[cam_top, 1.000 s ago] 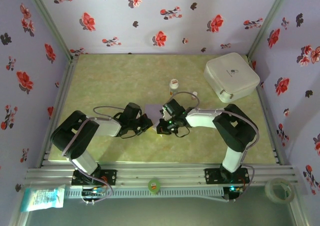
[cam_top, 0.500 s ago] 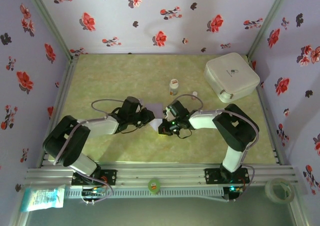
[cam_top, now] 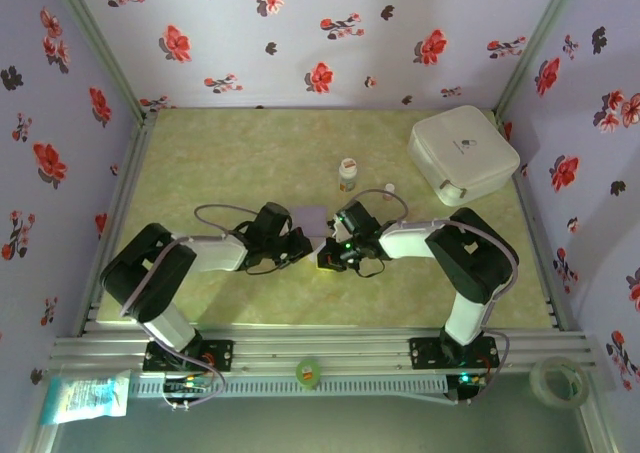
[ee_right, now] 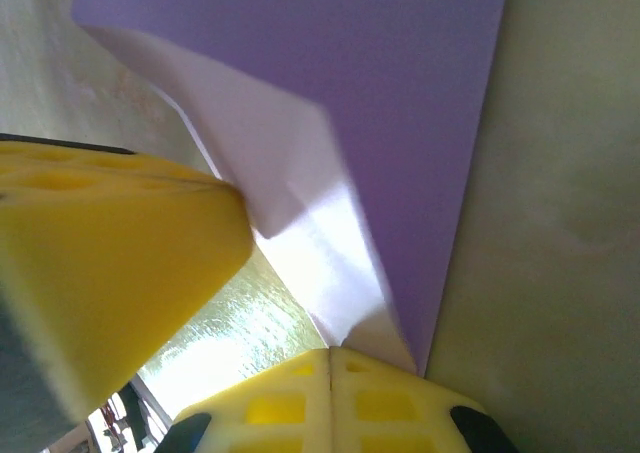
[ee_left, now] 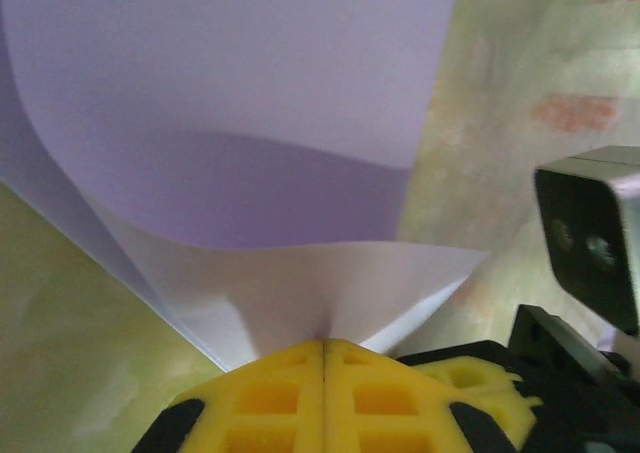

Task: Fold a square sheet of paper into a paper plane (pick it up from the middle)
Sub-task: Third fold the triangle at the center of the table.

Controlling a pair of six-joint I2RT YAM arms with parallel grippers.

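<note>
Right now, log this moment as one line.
left gripper: shut on paper | right gripper: shut on paper | paper: folded over, between grippers

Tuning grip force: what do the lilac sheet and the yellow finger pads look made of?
Lilac sheet: thin matte paper, it seems; it curls and holds a sharp crease. Yellow pads: likely moulded plastic or rubber, matte, with gridded recesses; softness unclear.

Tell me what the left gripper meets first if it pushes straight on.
The paper that the left gripper pinches: it lies right ahead and would likely buckle. Just beyond, the right gripper, shut on the same paper, looks close; depth is unclear.
</note>
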